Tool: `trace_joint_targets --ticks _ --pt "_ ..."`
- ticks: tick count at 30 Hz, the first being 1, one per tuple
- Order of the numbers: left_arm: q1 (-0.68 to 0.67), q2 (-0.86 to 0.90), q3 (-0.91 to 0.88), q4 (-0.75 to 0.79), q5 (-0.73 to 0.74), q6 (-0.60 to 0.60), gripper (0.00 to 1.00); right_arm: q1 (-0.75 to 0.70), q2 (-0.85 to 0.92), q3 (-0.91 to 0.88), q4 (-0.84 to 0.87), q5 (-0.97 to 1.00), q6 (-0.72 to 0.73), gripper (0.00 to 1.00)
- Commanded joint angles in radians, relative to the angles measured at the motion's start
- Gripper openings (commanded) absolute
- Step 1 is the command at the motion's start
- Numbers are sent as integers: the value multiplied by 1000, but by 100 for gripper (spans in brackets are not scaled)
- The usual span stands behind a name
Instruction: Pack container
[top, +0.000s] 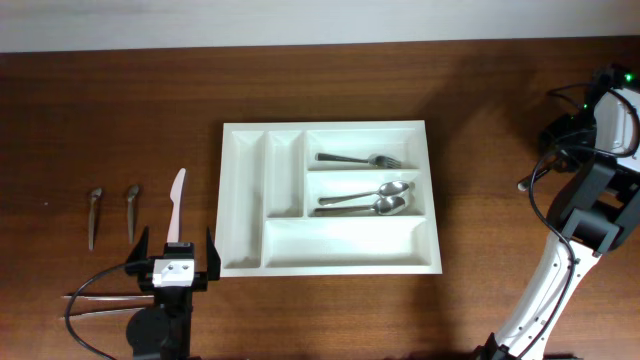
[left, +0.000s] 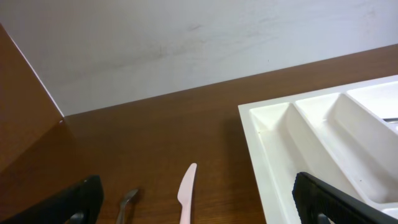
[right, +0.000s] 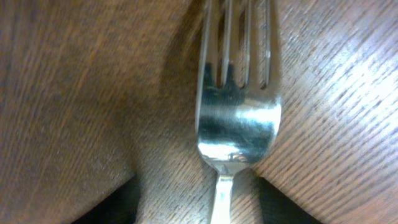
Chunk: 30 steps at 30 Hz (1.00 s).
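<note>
Left of the container (top: 330, 128), a knife (top: 177, 205).

Left arm raised at near edge; left claw (top: 177, 240) jaws fully wide. Right arm extended far right; right claw (right: 199, 200) points down, jaws partly apart.

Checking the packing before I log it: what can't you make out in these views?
Right end effector: overhead, hidden under its own arm; right wrist, fingers blurred and cut off, so grip on fork unclear.
</note>
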Motion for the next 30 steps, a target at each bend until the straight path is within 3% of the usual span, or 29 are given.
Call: trace_joint_targets --ticks 1,3,8,20,30 --pt "-4 -8 -4 -4 -7 5 99 -2 -9 -19 -2 13 0 35" --pt "-4 -8 -4 -4 -7 5 99 -2 -9 -19 -2 13 3 21" --pt "-4 -8 -4 -4 -7 5 99 2 -10 -11 -25 13 48 4" --pt "-4 -8 -4 -4 -7 5 99 68 -49 141 -148 -41 236 4" --pt "-4 -8 -4 -4 -7 5 99 251 -68 423 -311 -181 426 4"
